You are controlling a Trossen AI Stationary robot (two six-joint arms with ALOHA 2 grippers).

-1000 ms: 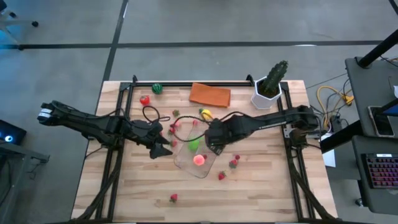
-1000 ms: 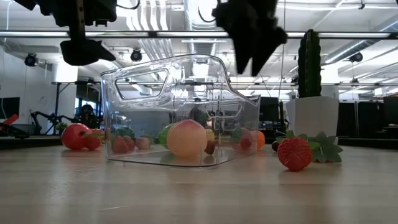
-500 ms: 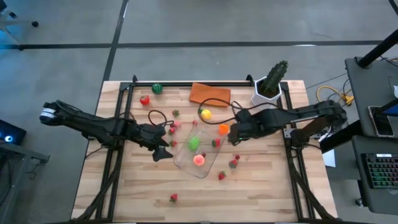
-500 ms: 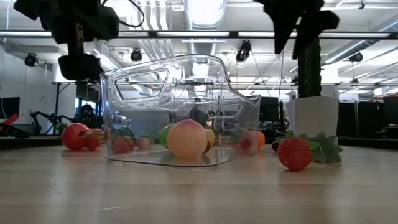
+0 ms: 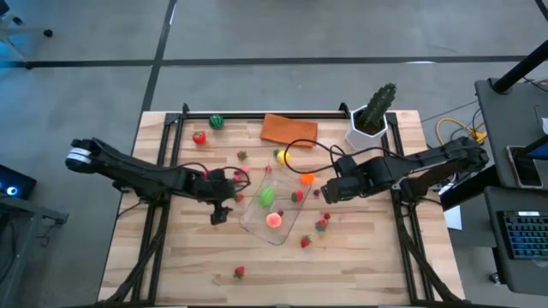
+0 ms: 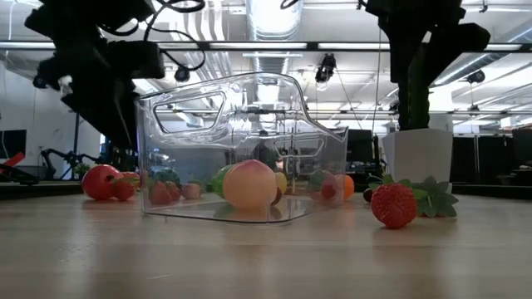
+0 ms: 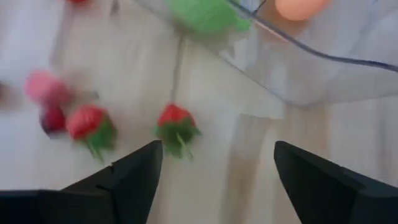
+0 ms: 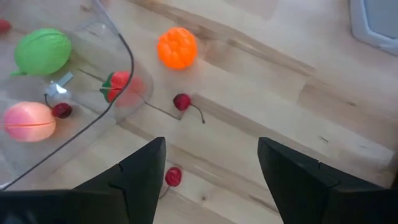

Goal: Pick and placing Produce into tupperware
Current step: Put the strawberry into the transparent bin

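Observation:
The clear tupperware (image 5: 287,229) (image 6: 324,166) stands on its base mid-table, holding a green piece (image 5: 267,197), a peach (image 5: 274,219) and a strawberry (image 5: 297,197). More produce lies loose around it. My left gripper (image 5: 217,210) (image 7: 214,177) is open, just left of the tupperware, above two strawberries (image 7: 176,124) (image 7: 90,124). My right gripper (image 5: 326,190) (image 8: 211,183) is open, right of the tupperware, above a cherry (image 8: 182,102) and near an orange (image 8: 177,48) (image 5: 306,178).
An orange cloth (image 5: 289,129) and a cactus in a white pot (image 5: 370,115) sit at the far edge. A tomato (image 5: 199,137), a green melon (image 5: 217,121), a yellow piece (image 5: 282,157) and strawberries (image 5: 321,225) (image 5: 239,272) are scattered. Bare wood lies along the near edge.
My right gripper has drawn back from above the tupperware toward the table's right, uncovering the strawberry and the orange. My left gripper has sunk lower and tipped beside the tupperware's left side. The tupperware and its contents have stayed put.

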